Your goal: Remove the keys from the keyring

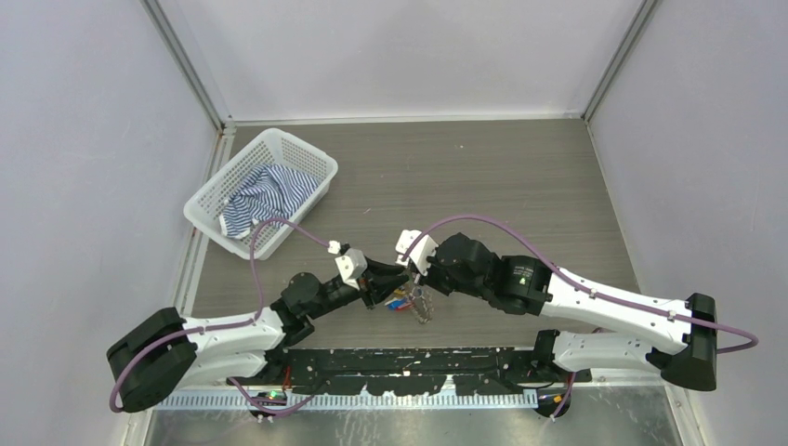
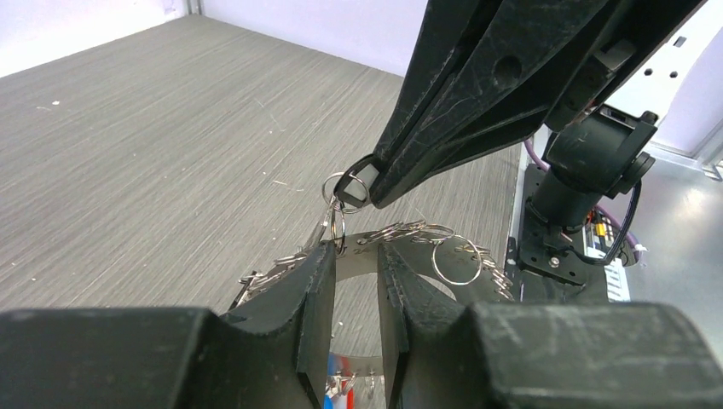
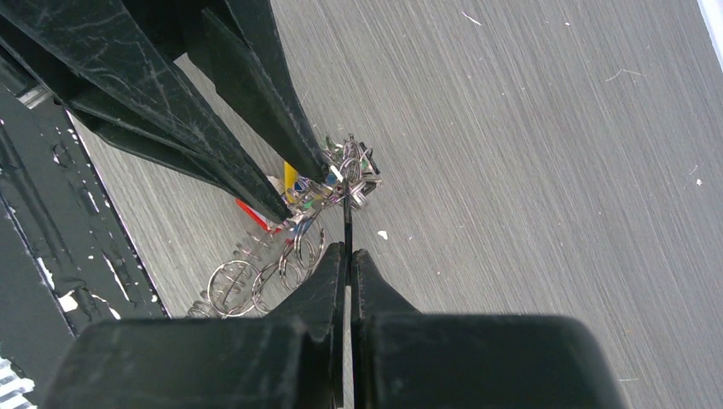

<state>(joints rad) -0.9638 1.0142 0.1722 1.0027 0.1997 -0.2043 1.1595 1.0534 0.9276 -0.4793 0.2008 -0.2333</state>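
The keyring (image 1: 424, 307) hangs in the air near the table's front edge, and the keys (image 1: 401, 302) with coloured tags are bunched on its left. In the left wrist view, my left gripper (image 2: 354, 260) stands a little open over the keyring's flat band (image 2: 367, 241), one fingertip on each side; red and blue tags show below. My right gripper (image 2: 362, 183) comes in from above, shut on a thin black piece that a small split ring (image 2: 335, 192) runs through. In the right wrist view, my right gripper (image 3: 348, 251) pinches that thin black piece edge-on (image 3: 347, 221), which leads to the key bunch (image 3: 341, 175).
A white mesh basket (image 1: 209, 200) holding a striped cloth (image 1: 265, 195) stands at the back left. Several small split rings (image 3: 256, 277) fan out along the keyring's rim. The black base plate (image 3: 51, 239) lies close in front of the keys.
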